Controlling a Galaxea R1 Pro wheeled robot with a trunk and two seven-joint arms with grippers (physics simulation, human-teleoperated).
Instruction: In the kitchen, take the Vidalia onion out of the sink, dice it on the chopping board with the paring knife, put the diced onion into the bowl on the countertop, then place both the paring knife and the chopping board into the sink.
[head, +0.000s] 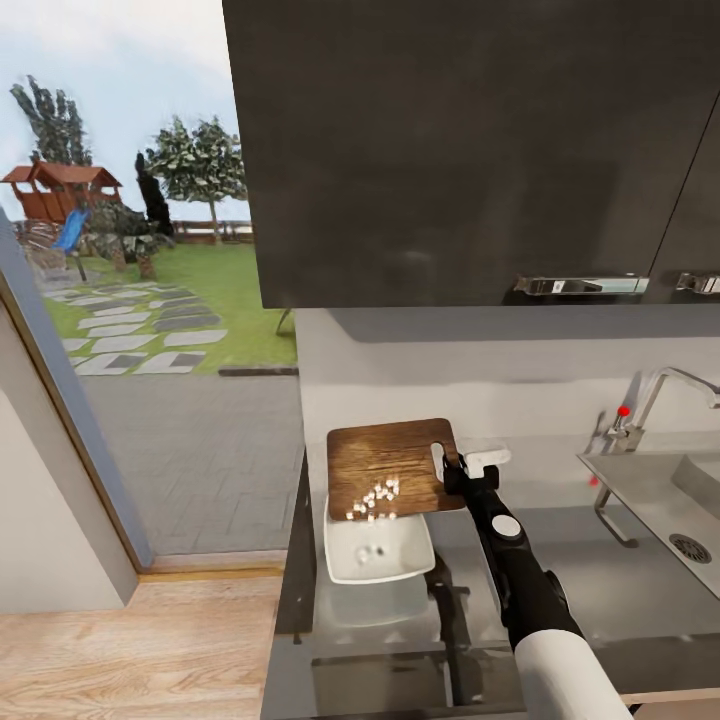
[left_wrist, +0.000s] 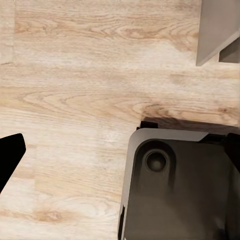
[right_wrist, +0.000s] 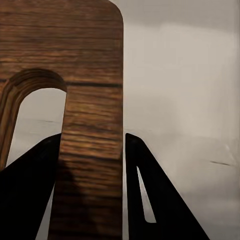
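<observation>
My right gripper (head: 455, 470) is shut on the handle end of the dark-brown chopping board (head: 385, 465), beside its slot, and holds it tilted above the white square bowl (head: 345, 560). Small white pieces of diced onion (head: 378, 497) lie near the board's low edge, and a few rest inside the bowl. The right wrist view shows the gripper (right_wrist: 92, 165) with both fingers against the board (right_wrist: 92, 75). The bowl stands on the grey countertop (head: 600, 590). The sink (head: 640, 480) is to the right. My left gripper (left_wrist: 120, 160) hangs open over the floor. The paring knife is out of view.
Dark upper cabinets (head: 450, 150) hang above the counter. A chrome tap (head: 640, 400) with a red dot stands behind the sink. A glass door on the left looks onto a garden. Wooden floor (head: 130, 640) runs left of the counter, and the robot's base (left_wrist: 180, 185) shows under my left arm.
</observation>
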